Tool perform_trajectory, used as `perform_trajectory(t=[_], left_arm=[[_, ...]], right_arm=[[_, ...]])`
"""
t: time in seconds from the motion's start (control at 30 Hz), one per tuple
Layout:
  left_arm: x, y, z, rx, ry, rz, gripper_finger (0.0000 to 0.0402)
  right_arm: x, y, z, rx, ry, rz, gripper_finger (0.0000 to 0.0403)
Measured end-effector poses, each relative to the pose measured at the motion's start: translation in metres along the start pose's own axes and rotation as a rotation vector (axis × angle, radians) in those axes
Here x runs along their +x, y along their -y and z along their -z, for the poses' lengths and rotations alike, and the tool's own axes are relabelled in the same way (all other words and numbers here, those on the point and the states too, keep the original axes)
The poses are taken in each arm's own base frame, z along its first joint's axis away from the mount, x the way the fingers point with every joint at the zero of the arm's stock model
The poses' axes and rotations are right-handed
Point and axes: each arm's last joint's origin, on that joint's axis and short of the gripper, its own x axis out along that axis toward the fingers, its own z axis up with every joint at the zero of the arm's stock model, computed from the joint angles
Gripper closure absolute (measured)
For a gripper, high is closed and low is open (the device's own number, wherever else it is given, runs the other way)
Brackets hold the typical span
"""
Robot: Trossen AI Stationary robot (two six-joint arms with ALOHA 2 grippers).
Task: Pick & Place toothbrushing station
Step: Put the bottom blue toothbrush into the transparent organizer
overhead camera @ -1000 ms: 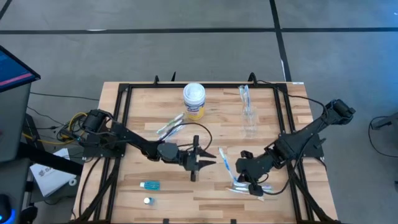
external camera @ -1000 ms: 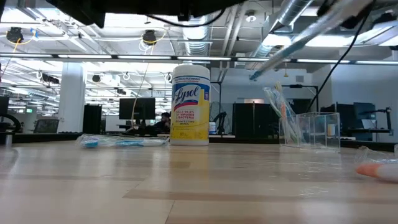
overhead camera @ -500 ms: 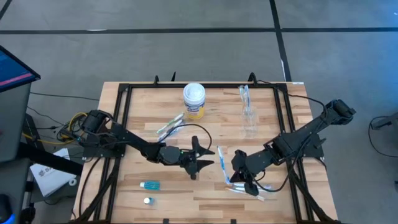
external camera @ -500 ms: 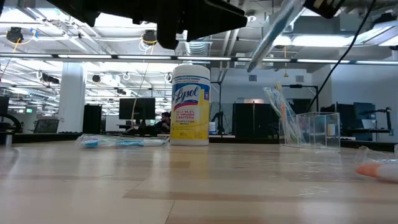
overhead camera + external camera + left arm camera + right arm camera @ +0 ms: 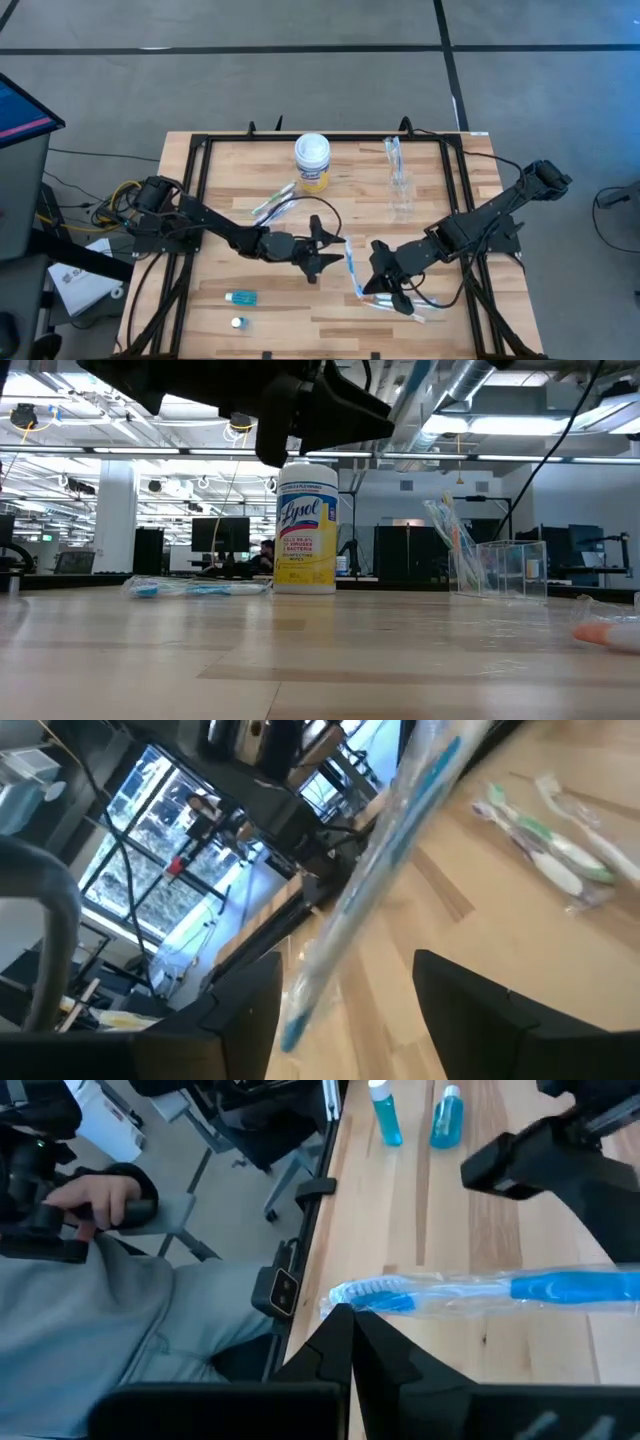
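You see the right gripper (image 5: 368, 283) clamped on the wrapped blue toothbrush (image 5: 352, 268); its handle is in view. The left gripper (image 5: 335, 250) stands wide, just beside it.

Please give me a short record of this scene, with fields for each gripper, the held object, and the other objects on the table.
left gripper: open, beside the wrapped brush
right gripper: shut on blue toothbrush, held above the table
cup with brushes: far right
canister: far centre
blue tube: near left
table: wooden
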Motion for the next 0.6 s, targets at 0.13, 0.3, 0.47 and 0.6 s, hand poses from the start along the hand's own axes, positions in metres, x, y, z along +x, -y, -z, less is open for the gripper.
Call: perform_trajectory(t=[0.13, 0.3, 0.47, 0.6], left_arm=[[0.004, -0.001, 0.008, 0.003, -0.028, -0.007, 0.0187], [0.007, -0.008, 0.012, -0.008, -0.036, -0.029, 0.0193], [0.009, -0.012, 0.015, -0.041, -0.027, -0.029, 0.02], [0.01, -0.013, 0.013, -0.049, 0.016, -0.012, 0.0208]], right_arm=[[-0.001, 0.0, -0.004, -0.007, 0.018, -0.005, 0.0403], [-0.002, -0.002, -0.006, -0.028, 0.027, -0.01, 0.0403], [-0.002, -0.002, -0.007, -0.03, 0.03, -0.011, 0.0403], [-0.001, -0.002, -0.006, -0.037, 0.027, -0.009, 0.0403]])
